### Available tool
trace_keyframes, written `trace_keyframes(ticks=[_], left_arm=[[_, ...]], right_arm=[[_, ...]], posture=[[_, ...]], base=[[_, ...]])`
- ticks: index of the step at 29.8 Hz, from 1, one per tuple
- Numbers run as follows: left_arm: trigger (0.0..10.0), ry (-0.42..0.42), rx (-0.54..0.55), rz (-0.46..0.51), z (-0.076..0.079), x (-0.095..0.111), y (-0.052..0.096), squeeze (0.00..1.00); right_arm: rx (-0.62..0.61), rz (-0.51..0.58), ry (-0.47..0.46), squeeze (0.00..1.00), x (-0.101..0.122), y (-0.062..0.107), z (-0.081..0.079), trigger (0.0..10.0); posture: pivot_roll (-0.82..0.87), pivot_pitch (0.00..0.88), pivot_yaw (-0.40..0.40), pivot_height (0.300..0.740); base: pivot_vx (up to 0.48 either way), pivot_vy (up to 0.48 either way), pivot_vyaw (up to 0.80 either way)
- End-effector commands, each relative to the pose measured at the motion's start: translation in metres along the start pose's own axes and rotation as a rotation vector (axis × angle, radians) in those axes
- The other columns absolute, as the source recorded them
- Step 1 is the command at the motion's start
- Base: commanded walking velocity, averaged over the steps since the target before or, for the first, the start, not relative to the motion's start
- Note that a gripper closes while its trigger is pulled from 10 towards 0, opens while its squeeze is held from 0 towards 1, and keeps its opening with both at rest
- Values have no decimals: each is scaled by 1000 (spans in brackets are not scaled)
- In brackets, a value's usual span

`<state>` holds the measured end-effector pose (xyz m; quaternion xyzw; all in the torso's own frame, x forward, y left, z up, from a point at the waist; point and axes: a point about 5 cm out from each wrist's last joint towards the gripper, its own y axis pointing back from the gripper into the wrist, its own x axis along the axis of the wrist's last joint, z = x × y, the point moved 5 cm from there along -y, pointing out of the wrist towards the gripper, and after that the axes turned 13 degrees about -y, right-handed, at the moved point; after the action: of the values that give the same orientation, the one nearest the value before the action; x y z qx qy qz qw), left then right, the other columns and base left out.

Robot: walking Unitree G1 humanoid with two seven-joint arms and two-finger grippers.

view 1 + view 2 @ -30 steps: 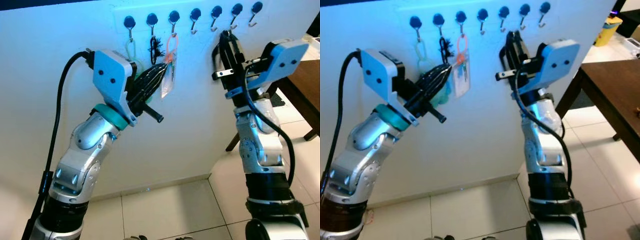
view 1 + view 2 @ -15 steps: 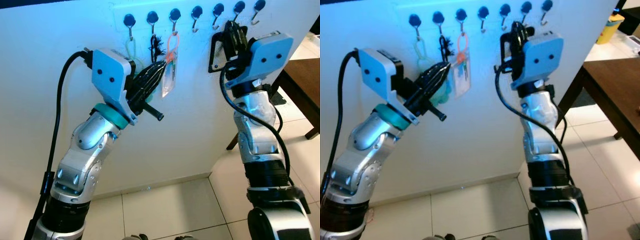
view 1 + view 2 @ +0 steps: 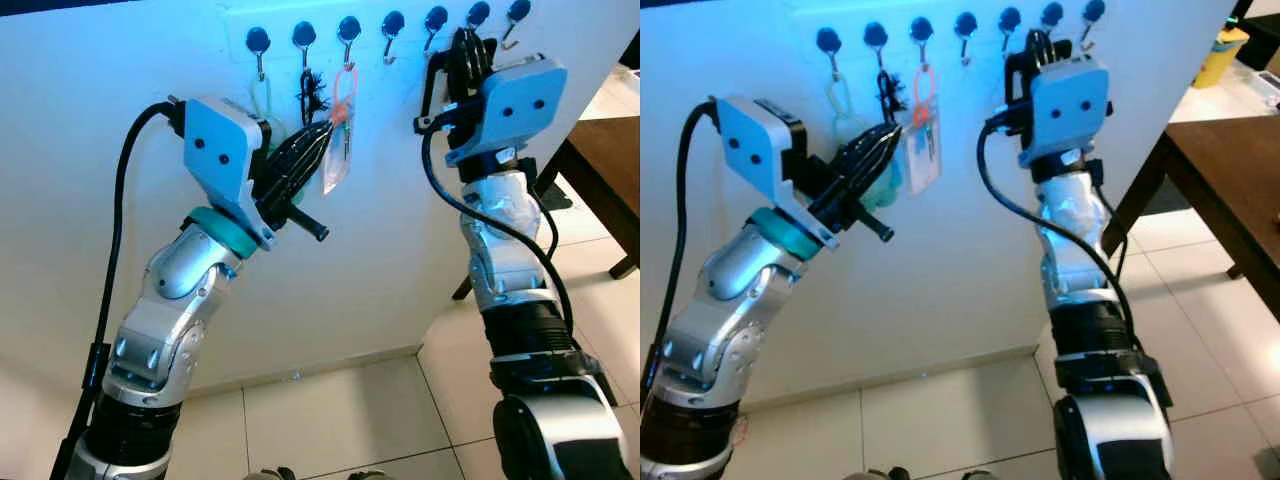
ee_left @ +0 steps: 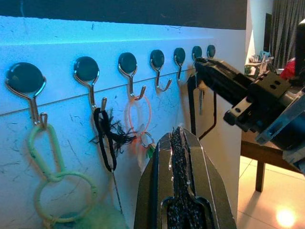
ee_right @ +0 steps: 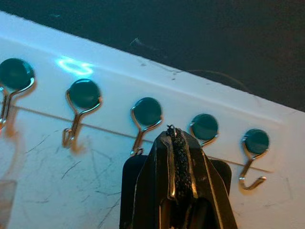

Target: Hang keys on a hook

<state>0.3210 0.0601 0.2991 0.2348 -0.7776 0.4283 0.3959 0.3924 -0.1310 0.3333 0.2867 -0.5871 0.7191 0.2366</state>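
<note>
my right gripper (image 5: 177,138) was clamped on a key ring (image 5: 170,128) up top by the hooks (image 5: 147,114) | left gripper (image 4: 180,143) pinched shut, holding nothing, mid-left near the orange tag (image 3: 338,160)

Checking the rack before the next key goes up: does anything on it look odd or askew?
Nothing stands out. Three key rings hang straight from the left hooks; the right gripper holds a black strap up at the bare hooks.
</note>
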Motion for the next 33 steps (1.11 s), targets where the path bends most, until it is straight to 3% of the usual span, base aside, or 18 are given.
trace_keyframes(ticks=[1, 7, 18, 26, 33], left_arm=[[10000, -6, 13, -13, -2, -3, 0, 0], [10000, -2, 20, -12, -2, -3, 1, 0], [10000, 4, 21, -13, -2, -3, 1, 0], [10000, 6, 15, -11, 0, -3, 0, 0], [10000, 5, 19, -13, -1, -4, 0, 0]], right_arm=[[52, 19, 13, 0, 2, -5, -14, 10000], [103, 43, 16, 0, 5, -6, -27, 10000], [119, 34, 35, 0, 1, -1, -31, 10000], [114, -20, 85, 0, -14, 6, -30, 10000], [138, -131, 181, 0, -39, 14, -32, 10000]], posture=[[64, 68, 100, 740], [67, 72, 94, 740], [62, 73, 95, 740], [62, 73, 95, 740], [57, 65, 93, 740]], base=[[0, 0, 0], [0, 0, 0], [0, 0, 0], [0, 0, 0], [0, 0, 0]])
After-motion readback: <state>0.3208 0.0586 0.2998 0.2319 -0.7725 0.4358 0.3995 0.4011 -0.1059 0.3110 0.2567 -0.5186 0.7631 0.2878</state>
